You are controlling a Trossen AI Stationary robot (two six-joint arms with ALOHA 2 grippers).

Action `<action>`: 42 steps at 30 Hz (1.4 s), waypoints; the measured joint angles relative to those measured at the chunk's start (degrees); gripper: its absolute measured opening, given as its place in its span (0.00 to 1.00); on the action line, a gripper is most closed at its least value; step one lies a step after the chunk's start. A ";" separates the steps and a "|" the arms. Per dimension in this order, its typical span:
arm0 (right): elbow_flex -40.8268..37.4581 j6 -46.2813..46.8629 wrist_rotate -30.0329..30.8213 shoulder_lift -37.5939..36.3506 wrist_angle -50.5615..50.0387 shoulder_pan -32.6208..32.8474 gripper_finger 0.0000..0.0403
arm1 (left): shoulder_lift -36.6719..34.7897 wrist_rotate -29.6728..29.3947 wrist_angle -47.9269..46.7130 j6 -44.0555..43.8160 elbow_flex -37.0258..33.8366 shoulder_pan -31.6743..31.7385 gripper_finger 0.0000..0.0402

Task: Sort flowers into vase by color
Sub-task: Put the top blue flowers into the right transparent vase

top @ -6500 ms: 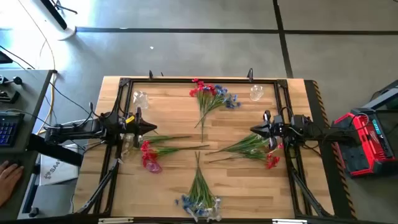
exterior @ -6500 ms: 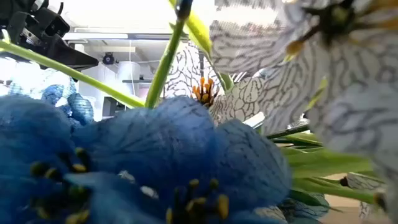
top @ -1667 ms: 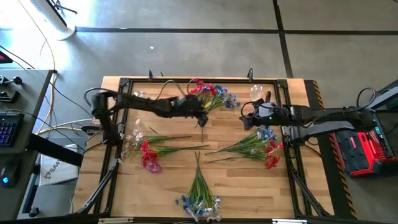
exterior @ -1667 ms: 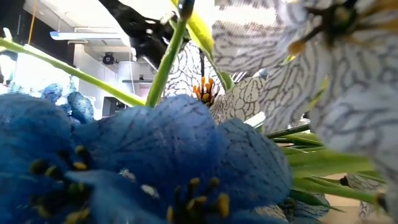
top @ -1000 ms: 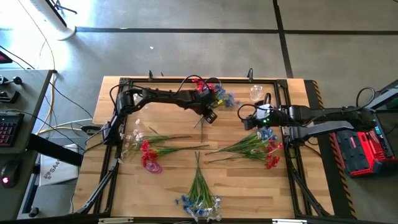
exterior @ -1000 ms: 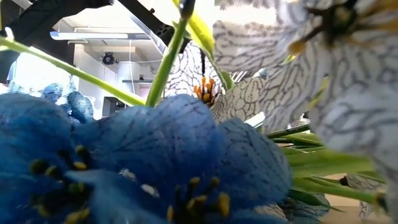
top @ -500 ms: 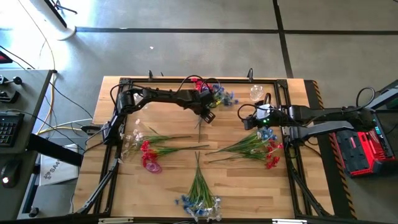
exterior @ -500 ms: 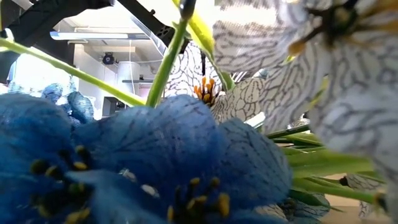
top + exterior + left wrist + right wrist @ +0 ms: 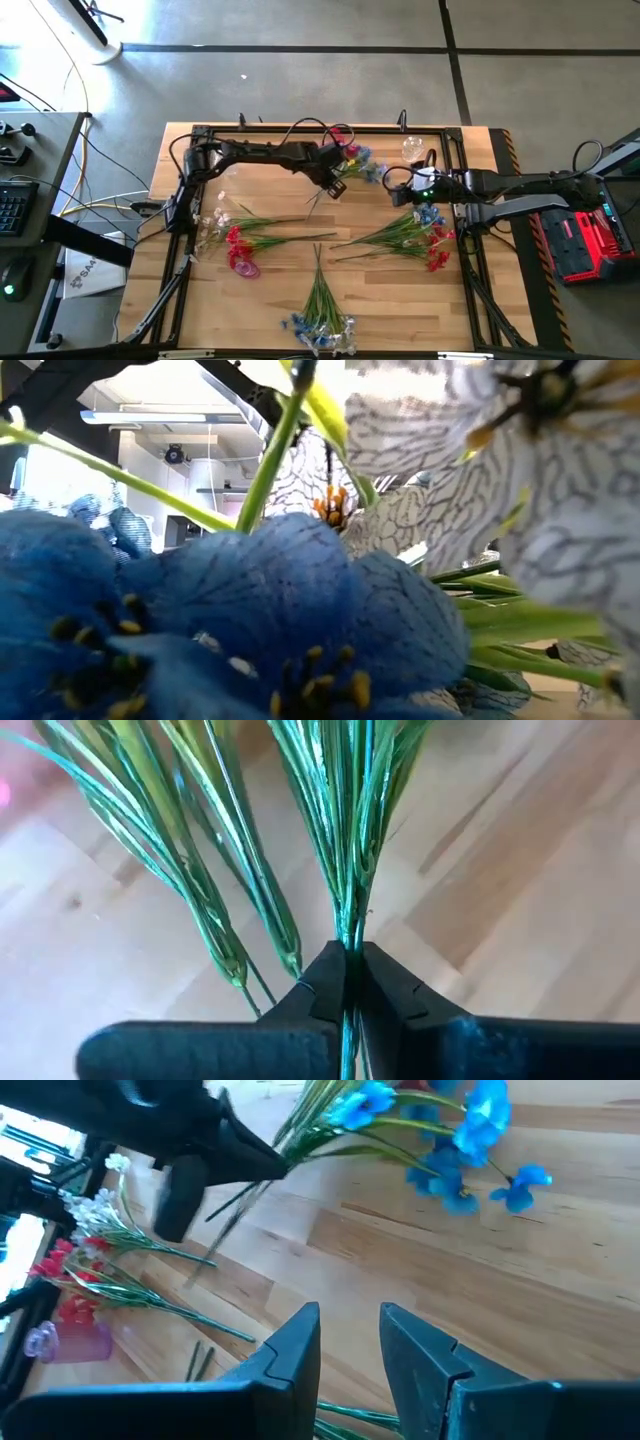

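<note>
The far bunch of flowers (image 9: pixel 348 160) has red and blue blossoms and thin green stems. My left gripper (image 9: pixel 335 185) is shut on its stems over the table's far middle. My right gripper (image 9: pixel 392 186) stands slightly open just to the right of it, with nothing between its fingers (image 9: pixel 350 1345). Three more bunches lie flat on the wood: red and white at the left (image 9: pixel 240 238), blue and red at the right (image 9: pixel 412 232), blue and white at the near edge (image 9: pixel 320 318). The near bunch's blossoms (image 9: pixel 250 620) fill the low view. My left gripper pinches the far bunch's gathered stems (image 9: pixel 348 935) between its two fingertips (image 9: pixel 322 982), partway along the stems. The fingers come steeply from above and lie across the stems. The stem ends (image 9: pixel 212 1250) hang below the fingers; whether the blossoms (image 9: pixel 460 1150) rest on the table, I cannot tell.
Clear glass vases stand at the far left (image 9: pixel 227 158) and far right (image 9: pixel 412 148). A pink vase (image 9: pixel 246 266) lies by the left bunch. A black frame (image 9: pixel 300 129) runs round the table. Bare wood (image 9: pixel 350 205) shows in the middle.
My left gripper has come down and shut on the far bunch's stems. The bunch has shifted slightly with it, its blossoms now a bit farther toward the table's right.
</note>
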 joint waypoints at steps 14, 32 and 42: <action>-0.02 0.28 -0.82 0.00 3.35 0.02 0.32 | -3.96 -2.29 -1.63 2.88 0.04 1.82 0.11; -0.02 1.55 -0.85 0.02 2.57 0.04 0.38 | -0.53 -2.27 0.95 8.88 -1.99 1.01 0.19; -0.02 1.53 -0.87 0.04 2.56 0.44 0.38 | 2.16 -2.10 0.95 9.43 -1.95 1.21 0.17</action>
